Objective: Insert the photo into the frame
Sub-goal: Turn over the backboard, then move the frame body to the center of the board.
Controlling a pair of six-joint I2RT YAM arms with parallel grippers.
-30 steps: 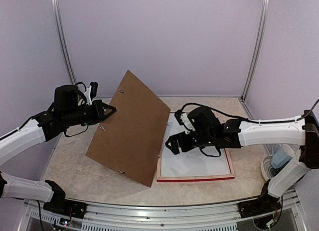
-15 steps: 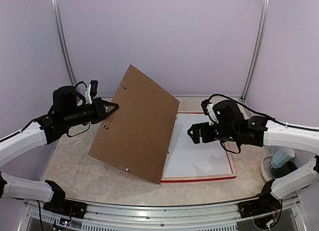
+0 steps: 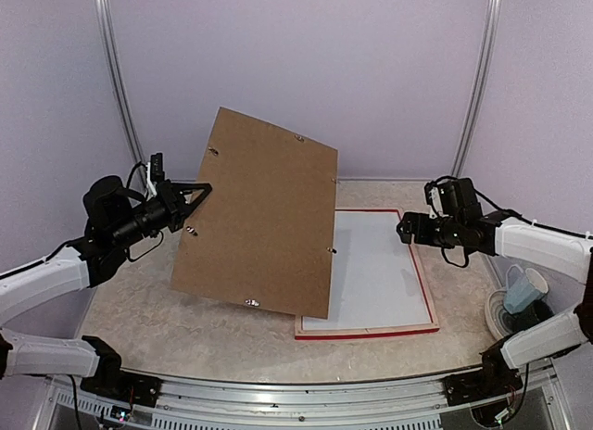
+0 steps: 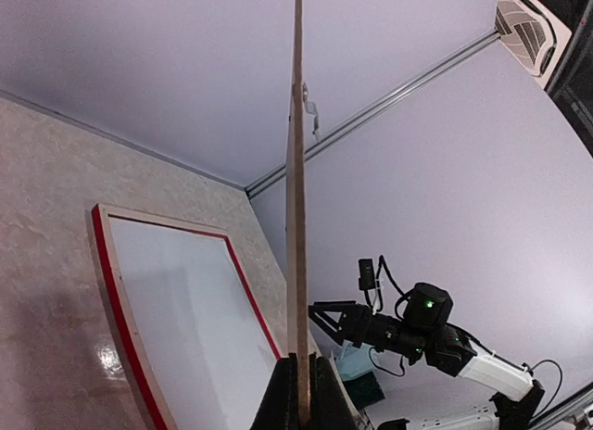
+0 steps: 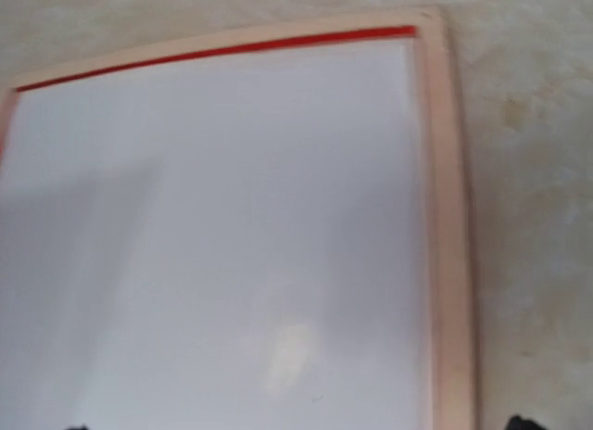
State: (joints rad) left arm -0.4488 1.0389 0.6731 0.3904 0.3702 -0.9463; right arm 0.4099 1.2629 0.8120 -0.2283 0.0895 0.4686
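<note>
The frame (image 3: 366, 333) lies face down on the table, with red edge and pale wood back; it also shows in the left wrist view (image 4: 116, 300) and the right wrist view (image 5: 445, 217). A white sheet (image 3: 371, 272) fills it; no sunset side shows, so I cannot tell whether it is the photo's back. My left gripper (image 3: 195, 206) is shut on the left edge of the brown backing board (image 3: 259, 226) and holds it tilted up above the frame's left side. My right gripper (image 3: 405, 231) is open and empty over the frame's far right corner.
A pale blue cup (image 3: 523, 291) stands on a white dish at the right table edge. Metal posts (image 3: 473, 87) and lilac walls close the back and sides. The backing board carries small metal clips (image 3: 250, 302).
My left gripper has raised the backing board a little and turned it slightly. My right arm has drawn back from the frame's middle to its far right corner.
</note>
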